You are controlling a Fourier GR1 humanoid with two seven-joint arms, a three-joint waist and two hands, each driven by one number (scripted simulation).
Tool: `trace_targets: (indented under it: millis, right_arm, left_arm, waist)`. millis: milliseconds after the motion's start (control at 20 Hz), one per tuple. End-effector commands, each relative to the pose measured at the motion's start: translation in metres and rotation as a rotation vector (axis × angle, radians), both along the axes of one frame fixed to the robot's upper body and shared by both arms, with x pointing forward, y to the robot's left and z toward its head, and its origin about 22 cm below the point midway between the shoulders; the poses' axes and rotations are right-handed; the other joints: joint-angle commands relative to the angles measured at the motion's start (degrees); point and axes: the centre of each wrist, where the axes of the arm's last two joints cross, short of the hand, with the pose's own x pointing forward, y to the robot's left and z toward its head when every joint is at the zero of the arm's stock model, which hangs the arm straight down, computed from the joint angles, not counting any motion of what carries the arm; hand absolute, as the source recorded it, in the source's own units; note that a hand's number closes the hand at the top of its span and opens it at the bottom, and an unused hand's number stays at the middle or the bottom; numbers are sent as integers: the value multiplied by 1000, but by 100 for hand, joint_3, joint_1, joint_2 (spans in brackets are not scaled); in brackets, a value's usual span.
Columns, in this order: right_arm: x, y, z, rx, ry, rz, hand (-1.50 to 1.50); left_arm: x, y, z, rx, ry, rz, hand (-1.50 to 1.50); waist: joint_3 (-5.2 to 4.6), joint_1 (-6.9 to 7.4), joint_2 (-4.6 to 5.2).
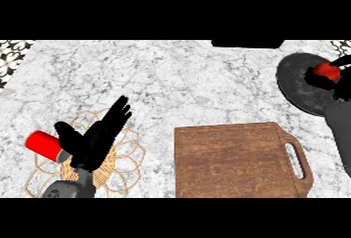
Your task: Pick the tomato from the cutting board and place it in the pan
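Curling round the tomato above the dark pan at the counter's far right, the right hand clamps it, while the left hand rests with fingers straight over a woven mat beside a red cylinder, and the wooden cutting board carries no readable writing.

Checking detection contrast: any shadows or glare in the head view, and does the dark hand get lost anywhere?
Head view: flat, even light, no glare and no clear cast shadows. The right hand, curled round the tomato, blends into the dark pan; the left hand stands out over the pale woven mat.
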Motion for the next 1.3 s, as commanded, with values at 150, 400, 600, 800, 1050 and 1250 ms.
trace_targets:
  millis: [150, 400, 600, 800, 1050, 1250]
  right_arm:
    - [-13, -35, -8, -3, -13, -22, 150]
    - [-31, -58, -23, 156, 314, -78, -150]
    - [-27, -56, -19, 224, 242, -28, -150]
    - [-12, -42, -6, 294, 14, 73, -150]
    - [-26, -65, -4, 454, -159, 112, -150]
    - [-49, -94, -10, 586, -193, 173, -150]
  left_arm:
    - [8, 1, 5, 5, 4, 2, 0]
    - [7, -13, 3, 0, -28, -31, 0]
    - [7, -9, 6, 4, -20, -22, 0]
    - [9, -2, -1, -2, -9, -15, 0]
    - [9, 4, 3, 6, -14, 9, 0]
    - [2, -1, -3, -6, 1, 2, 0]
  waist:
    - [12, 78, 40]
    - [15, 209, 110]
    - [32, 213, 96]
    - [36, 75, 68]
    - [32, 16, 40]
    - [22, -17, 17]
